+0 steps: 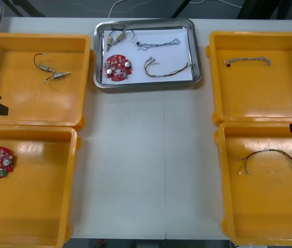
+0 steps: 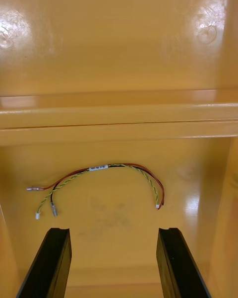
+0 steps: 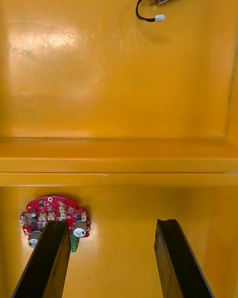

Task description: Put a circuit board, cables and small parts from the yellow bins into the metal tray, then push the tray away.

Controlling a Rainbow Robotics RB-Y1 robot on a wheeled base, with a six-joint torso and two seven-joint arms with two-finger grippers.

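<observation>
left end effector (image 3: 111,224) released by circuit board (image 3: 54,213), right end effector (image 2: 113,230) released near cable (image 2: 106,167)

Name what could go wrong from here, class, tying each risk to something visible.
1. The rectangular metal tray sits close to the light table's far edge; a push outward might send it over.
2. The open left gripper hangs over the round red circuit board in a yellow plastic bin; coming straight down, one finger might strike it.
3. The open right gripper faces a thin red and yellow cable lying flat; its fingers might slide over it.
</observation>
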